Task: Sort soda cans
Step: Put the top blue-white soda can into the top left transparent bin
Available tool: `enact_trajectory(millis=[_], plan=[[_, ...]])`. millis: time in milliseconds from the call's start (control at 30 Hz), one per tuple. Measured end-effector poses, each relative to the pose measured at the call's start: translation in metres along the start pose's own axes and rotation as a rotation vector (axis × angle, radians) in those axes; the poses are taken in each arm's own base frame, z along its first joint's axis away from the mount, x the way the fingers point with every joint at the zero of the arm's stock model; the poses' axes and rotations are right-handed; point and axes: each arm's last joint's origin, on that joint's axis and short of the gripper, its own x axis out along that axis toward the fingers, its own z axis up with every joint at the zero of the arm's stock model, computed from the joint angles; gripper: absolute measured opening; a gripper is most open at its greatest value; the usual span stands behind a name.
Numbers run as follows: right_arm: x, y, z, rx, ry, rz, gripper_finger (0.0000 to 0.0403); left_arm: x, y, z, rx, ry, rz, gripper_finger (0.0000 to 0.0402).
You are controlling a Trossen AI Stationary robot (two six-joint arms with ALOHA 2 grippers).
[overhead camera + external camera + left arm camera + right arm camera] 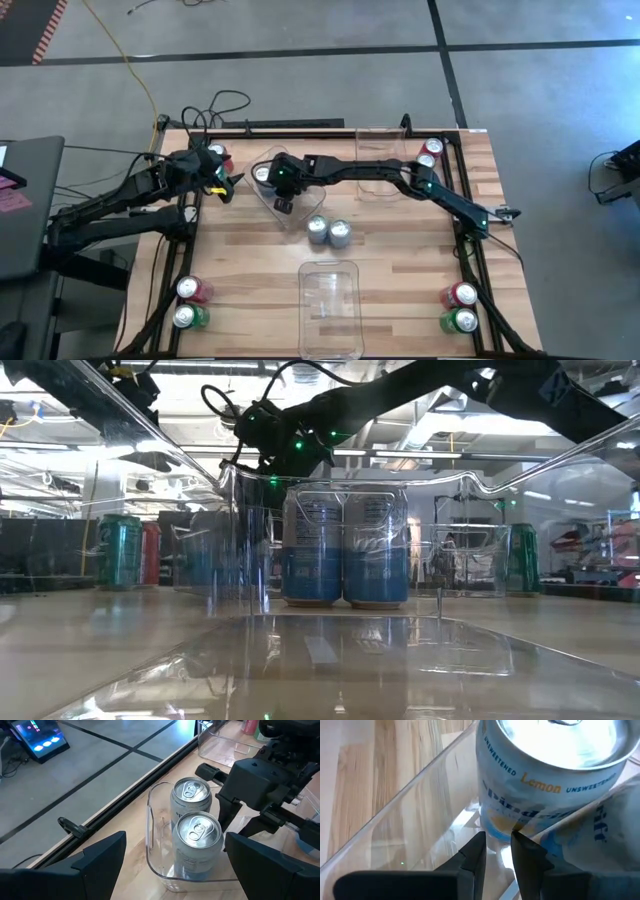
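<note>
Right, status. My right pincer (497,837) sat left of centre toward the far side, arm stretched across the table. Its fingers were nearly together and, as far as I could judge, clamped on the thin wall of the clear bin (149,835). My read is that gripping the rim rather than a can was meant to shift or steady the whole bin, which lay skewed to the table edges.

2 binned cans (198,832) stood upright inside it, touching, tabs up. Another 2 silver-blue cans, the loose pair (329,232), stood side by side on the wood just near-right of the bin, not yet in it.

My left pincer (222,180) hovered at the far left beside a red can (222,158), fingers wide apart and holding nothing. It was likely parked clear of the right arm.

Red-and-green pairs (188,303) waited at the corners, unsorted.

Materials:
- Bin: rigid see-through plastic with rounded corners and glossy, slick walls, so I'd expect a pinch to slip.
- Cans: smooth printed aluminium cylinders with brushed silver tops, light and easy to tip.
- Table: matte wood planks (400,280).
</note>
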Motion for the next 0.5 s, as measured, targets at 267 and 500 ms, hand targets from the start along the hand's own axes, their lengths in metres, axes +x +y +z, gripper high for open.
enact_trajectory(millis=[267,500], plan=[[-0.002,0.000,-0.013,-0.002,0.140,-0.016,0.0109,0.000,0.000,0.000,0.000,0.000,0.000,0.0333],[-0.003,-0.009,-0.014,-0.014,0.156,-0.100,0.0109,0.000,0.000,0.000,-0.006,-0.001,0.000,0.0333]])
